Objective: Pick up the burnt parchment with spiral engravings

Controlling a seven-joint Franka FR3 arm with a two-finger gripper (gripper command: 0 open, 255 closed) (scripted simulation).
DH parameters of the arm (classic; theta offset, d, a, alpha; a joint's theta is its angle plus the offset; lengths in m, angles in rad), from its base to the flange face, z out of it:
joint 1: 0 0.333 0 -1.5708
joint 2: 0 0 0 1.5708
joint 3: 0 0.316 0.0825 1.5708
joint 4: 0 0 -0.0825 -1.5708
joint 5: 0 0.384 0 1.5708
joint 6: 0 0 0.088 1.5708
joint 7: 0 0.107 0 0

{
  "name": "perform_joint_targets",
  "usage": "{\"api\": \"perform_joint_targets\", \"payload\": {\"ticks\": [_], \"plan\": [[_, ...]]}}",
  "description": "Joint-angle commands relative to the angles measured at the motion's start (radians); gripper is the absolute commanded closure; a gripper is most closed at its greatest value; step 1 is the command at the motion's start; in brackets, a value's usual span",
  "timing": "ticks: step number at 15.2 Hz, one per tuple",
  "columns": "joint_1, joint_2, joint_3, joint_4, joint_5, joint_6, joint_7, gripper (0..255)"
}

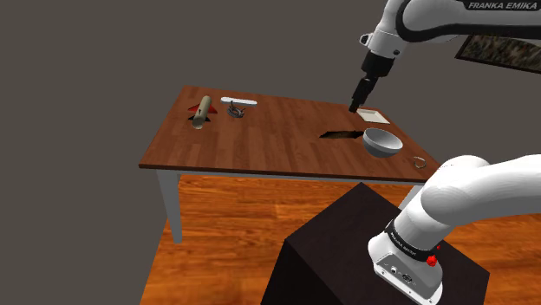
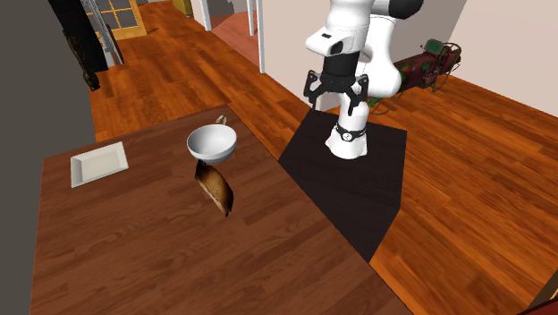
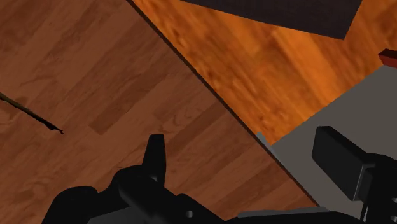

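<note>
Parchment (image 2: 215,186) just beside the bowl (image 2: 212,148) is thin; the bowl could be knocked by the open, empty gripper (image 1: 356,107).

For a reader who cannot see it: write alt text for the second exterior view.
A browned sheet of parchment sits on a dark wooden table close in front of a white bowl, with a flat white tray further to the picture's left. Beyond the table, the white robot arm stands on its black box, its black gripper open and empty.
</note>
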Motion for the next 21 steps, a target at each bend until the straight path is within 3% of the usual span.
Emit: {"api": "perform_joint_targets", "payload": {"ticks": [1, 13, 17, 21], "plan": [[-0.004, 0.013, -0.046, -0.032, -0.042, 0.044, -0.091, 0], [-0.009, 0.269, -0.318, -0.048, -0.236, 0.347, -0.58, 0], [0.012, 0.41, -0.407, 0.002, -0.25, 0.457, -0.749, 0], [0.041, 0.573, -0.487, 0.076, -0.212, 0.561, -0.935, 0]]}}
